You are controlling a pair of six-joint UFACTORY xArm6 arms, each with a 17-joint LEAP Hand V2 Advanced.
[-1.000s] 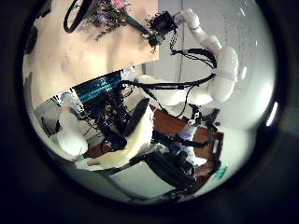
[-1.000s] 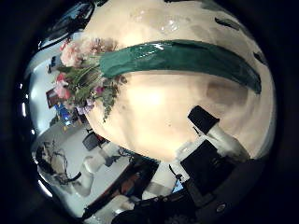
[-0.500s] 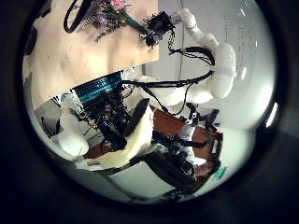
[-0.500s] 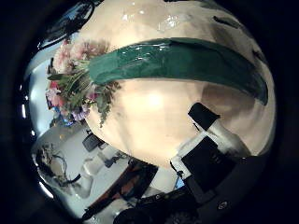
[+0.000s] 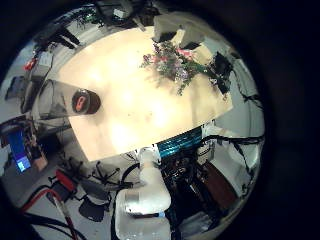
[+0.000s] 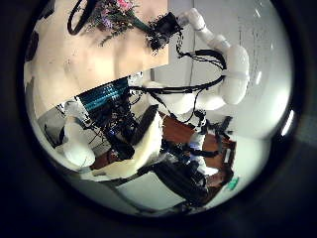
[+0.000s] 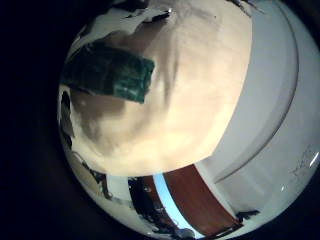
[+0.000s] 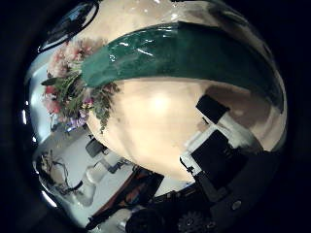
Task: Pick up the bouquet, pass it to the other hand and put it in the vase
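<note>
The bouquet (image 5: 178,65) lies on the pale table (image 5: 130,110), pink and white flowers at one end and a dark green wrap at the other. My right hand (image 5: 222,70) hovers over the wrap end, open, with nothing between its fingers (image 8: 225,136). From that palm the green wrap (image 8: 175,53) fills much of the view, and the flowers (image 8: 73,85) lie beside it. The wrap's cut end (image 7: 112,70) rests on the table. A clear glass vase (image 5: 60,100) stands near the table's other end. My left hand is high above the table, away from the bouquet (image 6: 117,15).
The right arm (image 6: 233,69) reaches in over the table's edge. Beyond the table's edges are benches with boxes, cables and equipment (image 5: 25,150). A wide bare stretch of table lies between the vase and the bouquet.
The green wrap has grown larger in the right thumb side palm view: the right hand has come closer to the bouquet. The left hand's view has hardly shifted.
</note>
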